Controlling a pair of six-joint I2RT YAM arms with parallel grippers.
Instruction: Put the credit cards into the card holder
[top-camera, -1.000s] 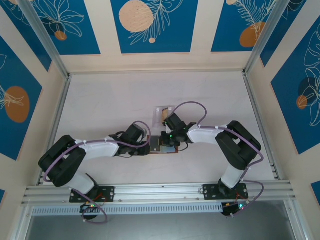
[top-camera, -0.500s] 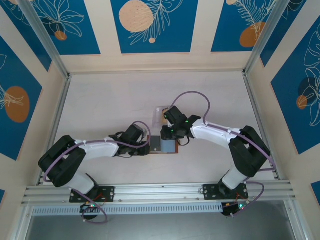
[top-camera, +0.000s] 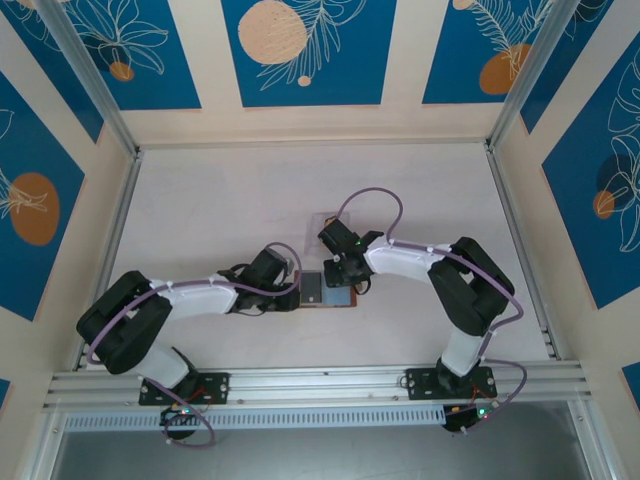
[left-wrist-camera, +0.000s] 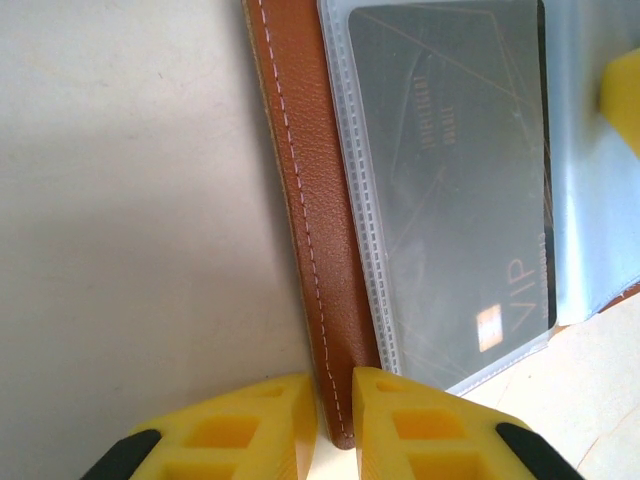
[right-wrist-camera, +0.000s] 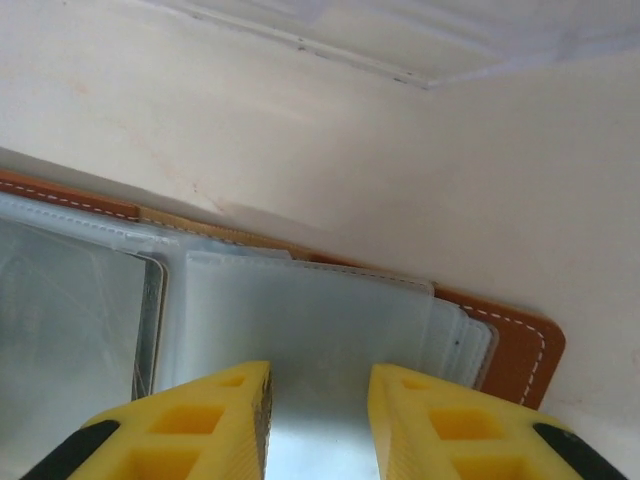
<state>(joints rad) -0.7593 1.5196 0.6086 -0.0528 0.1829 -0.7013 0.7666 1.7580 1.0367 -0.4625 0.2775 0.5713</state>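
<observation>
Brown leather card holder (left-wrist-camera: 308, 200) edge pinched by left gripper (left-wrist-camera: 335, 428), dark credit card (left-wrist-camera: 450, 170) sleeved; right gripper (right-wrist-camera: 318, 425), jaws parted over clear sleeve (right-wrist-camera: 320, 310), probably about to close on it.

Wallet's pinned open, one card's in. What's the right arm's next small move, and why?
Probably close the right gripper on the clear sleeve of the card holder. Its fingers stand apart with nothing between them, above a sleeve that looks empty. The dark card already sits in its sleeve, and the left gripper pinches the leather edge.
</observation>
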